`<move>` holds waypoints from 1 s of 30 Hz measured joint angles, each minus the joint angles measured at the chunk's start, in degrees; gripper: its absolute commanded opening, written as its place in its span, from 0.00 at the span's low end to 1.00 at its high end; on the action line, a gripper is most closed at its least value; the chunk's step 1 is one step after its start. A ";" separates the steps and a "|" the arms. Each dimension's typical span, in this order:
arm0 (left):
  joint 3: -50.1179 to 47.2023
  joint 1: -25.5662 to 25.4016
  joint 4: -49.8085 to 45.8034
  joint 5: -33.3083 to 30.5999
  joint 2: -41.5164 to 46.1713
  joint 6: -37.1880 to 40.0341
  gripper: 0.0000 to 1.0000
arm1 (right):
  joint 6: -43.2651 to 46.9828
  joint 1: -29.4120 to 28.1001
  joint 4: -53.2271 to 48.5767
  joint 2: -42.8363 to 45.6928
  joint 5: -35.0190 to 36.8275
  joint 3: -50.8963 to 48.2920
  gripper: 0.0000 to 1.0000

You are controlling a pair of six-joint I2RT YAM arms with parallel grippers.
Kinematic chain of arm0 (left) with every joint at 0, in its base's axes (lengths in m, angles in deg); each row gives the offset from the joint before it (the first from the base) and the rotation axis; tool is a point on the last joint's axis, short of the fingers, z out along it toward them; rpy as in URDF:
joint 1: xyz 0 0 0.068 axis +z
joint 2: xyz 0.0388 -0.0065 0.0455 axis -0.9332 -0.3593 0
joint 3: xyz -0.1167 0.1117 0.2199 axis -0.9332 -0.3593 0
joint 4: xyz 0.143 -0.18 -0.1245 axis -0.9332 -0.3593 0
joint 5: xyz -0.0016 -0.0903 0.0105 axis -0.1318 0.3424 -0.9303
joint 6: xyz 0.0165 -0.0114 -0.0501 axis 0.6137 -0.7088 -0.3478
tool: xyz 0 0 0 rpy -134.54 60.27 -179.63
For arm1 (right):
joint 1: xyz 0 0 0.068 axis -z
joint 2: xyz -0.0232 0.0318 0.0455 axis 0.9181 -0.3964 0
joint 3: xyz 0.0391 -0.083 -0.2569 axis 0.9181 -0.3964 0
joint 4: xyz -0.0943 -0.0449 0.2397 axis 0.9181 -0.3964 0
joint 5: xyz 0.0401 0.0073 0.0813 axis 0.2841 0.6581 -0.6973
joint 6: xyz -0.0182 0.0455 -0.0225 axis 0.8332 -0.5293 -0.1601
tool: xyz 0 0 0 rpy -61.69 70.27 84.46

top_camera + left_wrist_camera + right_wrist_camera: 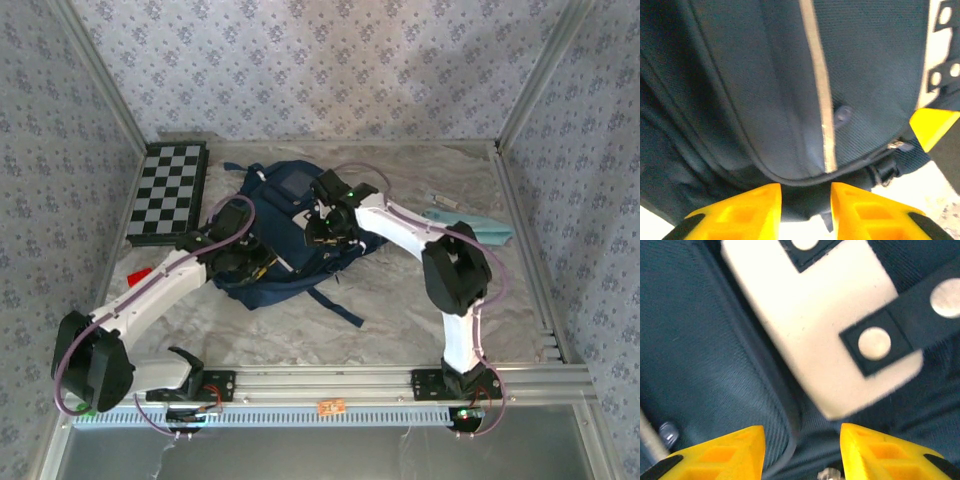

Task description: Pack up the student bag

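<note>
As I watch the bag (275,215) on the tabletop (400,300), contents hidden, left claw (805,192) part open at its edge, right claw (801,432) part open, both empty

hidden: middle of student bag (285,235) under left arm (170,285) and right arm (400,225) | part-covered: pale pouch (490,230) near table (400,310) right edge | unclear: small red thing (140,273) by left edge
</note>
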 measured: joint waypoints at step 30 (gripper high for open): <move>-6.93 12.57 9.31 0.85 -6.01 12.41 0.37 | -17.29 2.25 16.85 9.35 -10.38 -9.62 0.00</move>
